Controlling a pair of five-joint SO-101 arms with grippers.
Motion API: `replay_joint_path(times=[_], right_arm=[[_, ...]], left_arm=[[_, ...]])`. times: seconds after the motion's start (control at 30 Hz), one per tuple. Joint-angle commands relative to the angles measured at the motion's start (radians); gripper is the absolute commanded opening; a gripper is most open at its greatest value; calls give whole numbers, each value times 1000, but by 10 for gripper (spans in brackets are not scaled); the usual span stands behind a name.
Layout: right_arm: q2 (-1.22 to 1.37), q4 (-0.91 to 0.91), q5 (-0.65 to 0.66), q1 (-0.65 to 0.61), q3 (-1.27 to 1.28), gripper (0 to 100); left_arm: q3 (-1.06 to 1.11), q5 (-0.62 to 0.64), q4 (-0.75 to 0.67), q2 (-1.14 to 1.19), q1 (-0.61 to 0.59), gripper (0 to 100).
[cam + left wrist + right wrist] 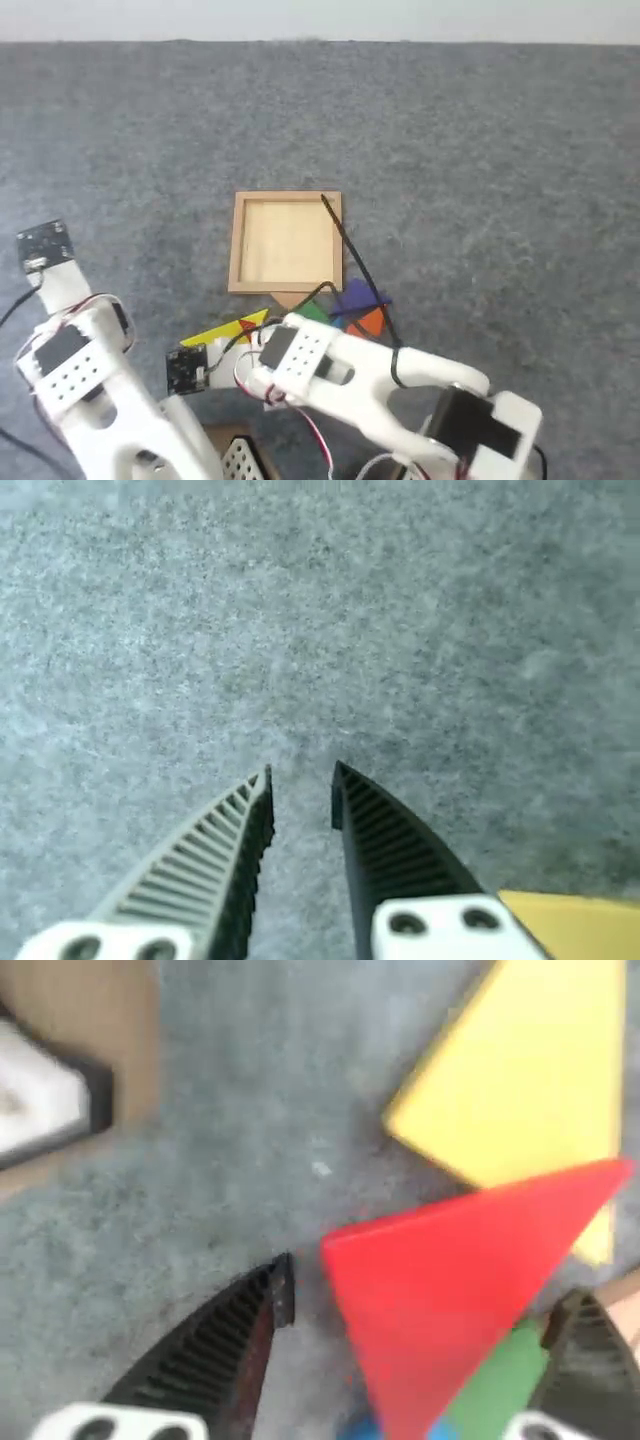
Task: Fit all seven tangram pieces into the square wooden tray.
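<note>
The square wooden tray (237, 243) lies empty in the middle of the carpet. Just in front of it lie the pieces: yellow (218, 332), red (247, 325), green (313, 311), purple (356, 295), orange (371, 322) and a wood-coloured one (289, 299). My right arm (300, 360) hangs over the red and yellow ones. In the right wrist view my right gripper (430, 1320) is open wide around the red triangle (450, 1280), with yellow (530, 1090) beyond and green (500, 1390) beside it. My left gripper (302, 775) is slightly open over bare carpet, a yellow corner (580, 920) close by.
A black cable (350, 250) runs from the right arm across the tray's right edge. My left arm (70, 365) stands at the near left. Grey carpet stretches wide on all sides of the tray. A tan surface with a white and black part (50, 1090) shows in the right wrist view.
</note>
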Motion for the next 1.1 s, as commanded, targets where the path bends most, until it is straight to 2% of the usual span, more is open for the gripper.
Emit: replay_joint_path(times=[0.0, 0.33, 0.8, 1.07], right_arm=[[12, -18, 37, -12, -48, 392], [47, 24, 41, -12, -86, 165], [38, 54, 34, 27, -106, 18], [-21, 56, -40, 28, -103, 9]], left_arm=[[-59, 28, -11, -29, -25, 92], [-53, 28, -26, -29, -26, 93], [-51, 12, -29, -28, -23, 93], [-50, 9, -29, -28, -23, 93]])
